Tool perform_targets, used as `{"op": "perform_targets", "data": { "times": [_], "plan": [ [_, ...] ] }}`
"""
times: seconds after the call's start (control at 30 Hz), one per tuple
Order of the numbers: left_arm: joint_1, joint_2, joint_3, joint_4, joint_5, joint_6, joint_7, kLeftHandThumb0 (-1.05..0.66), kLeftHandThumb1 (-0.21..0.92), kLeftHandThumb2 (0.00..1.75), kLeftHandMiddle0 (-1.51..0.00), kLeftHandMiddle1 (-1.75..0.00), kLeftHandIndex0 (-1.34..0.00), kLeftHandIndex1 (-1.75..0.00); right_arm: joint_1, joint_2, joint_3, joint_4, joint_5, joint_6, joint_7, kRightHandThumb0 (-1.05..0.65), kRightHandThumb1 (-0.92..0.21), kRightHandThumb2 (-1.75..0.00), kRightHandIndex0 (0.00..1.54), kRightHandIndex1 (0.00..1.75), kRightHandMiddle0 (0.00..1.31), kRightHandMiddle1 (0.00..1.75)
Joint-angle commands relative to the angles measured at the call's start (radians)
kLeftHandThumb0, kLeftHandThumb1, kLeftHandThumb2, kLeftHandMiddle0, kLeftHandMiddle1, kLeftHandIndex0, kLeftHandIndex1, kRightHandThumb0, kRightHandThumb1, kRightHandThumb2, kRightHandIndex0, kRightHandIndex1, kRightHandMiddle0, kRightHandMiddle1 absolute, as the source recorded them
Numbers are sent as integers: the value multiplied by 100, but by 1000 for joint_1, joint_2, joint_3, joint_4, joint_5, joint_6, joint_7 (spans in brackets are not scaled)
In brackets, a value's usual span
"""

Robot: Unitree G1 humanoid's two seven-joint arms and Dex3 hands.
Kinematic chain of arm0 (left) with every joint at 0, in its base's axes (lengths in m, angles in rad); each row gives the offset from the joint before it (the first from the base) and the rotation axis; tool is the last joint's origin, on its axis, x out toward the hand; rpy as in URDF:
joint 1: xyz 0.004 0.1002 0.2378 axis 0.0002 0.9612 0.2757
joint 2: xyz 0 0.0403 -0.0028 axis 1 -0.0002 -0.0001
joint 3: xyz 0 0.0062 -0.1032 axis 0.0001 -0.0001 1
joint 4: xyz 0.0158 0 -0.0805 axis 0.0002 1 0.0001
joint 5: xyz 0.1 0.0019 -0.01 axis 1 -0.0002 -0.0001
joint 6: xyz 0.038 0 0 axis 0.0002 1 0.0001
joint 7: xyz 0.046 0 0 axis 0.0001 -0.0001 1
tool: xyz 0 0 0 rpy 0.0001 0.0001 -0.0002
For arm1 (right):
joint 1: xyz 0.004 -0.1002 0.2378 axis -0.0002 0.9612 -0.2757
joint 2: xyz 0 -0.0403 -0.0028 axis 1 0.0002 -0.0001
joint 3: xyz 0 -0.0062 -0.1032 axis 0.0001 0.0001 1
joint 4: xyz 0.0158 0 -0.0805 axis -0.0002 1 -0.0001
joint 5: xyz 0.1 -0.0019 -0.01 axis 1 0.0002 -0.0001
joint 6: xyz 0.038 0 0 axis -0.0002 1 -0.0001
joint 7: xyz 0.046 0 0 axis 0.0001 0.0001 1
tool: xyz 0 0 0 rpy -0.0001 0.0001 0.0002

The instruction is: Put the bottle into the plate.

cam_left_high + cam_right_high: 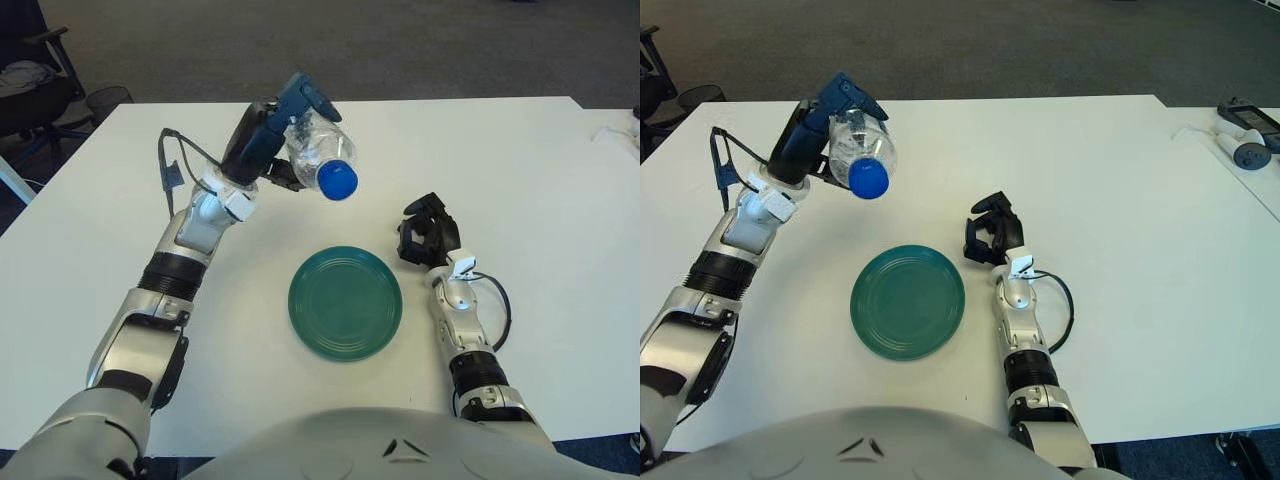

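White table [520,180] fills the view, grey carpet beyond its far edge; a dark chair sits off the far left corner.

Left hand [268,140] raised above the table, fingers wrapped round a clear plastic bottle [318,152]. Bottle held off the surface, tilted, blue cap [338,181] pointing up and toward the camera. It hangs up-table and a little left of the green plate [345,304], not over it.

Right hand [426,232] rests on the table just right of the plate, dark fingers curled, holding nothing. Idle.

Plate lies flat and bare, near the front edge.

Risks, as judged: the bottle is round and smooth, so released on its side it could roll off the shallow rim. Letting go from this height could make it bounce, or nudge the plate. The hold looks to sit near the bottle's base, with cap end overhanging; a loose grasp might let it pivot or slip on the way over. Right hand is close to the plate's rim, a possible obstruction if the bottle rolls that way.

Count: one bottle, one plate, two hands. Small devices at the far right table edge [1245,135], unidentified.
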Motion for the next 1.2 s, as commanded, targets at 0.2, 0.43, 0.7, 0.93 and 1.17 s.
{"op": "perform_targets", "data": {
  "times": [0.2,0.43,0.7,0.93,1.17],
  "plan": [
    [62,18,-82,-133,-32,-21,-197,-46,36,125,-117,-175,-57,-175,36,18,-6,71,2,80,-30,-1,-42,-120,43,175,41,174],
    [103,96,-96,-170,75,-59,-308,-45,38,123,-117,-175,-56,-175,23,22,0,86,-20,96,-71,-1,-39,-124,45,175,44,174],
    [52,55,-90,-23,455,-129,-127,-45,40,121,-119,-175,-55,-175,20,30,-2,94,1,82,-60,-1,-38,-125,45,175,44,174],
    [48,52,-80,3,572,-142,8,-46,39,122,-118,-175,-56,-175,21,32,-7,98,13,68,-39,-1,-38,-124,45,175,44,174],
    [59,56,-102,24,662,-144,117,-46,37,125,-116,-175,-57,-175,17,35,-11,108,11,56,-36,-1,-38,-124,45,175,44,174]
  ]
}}
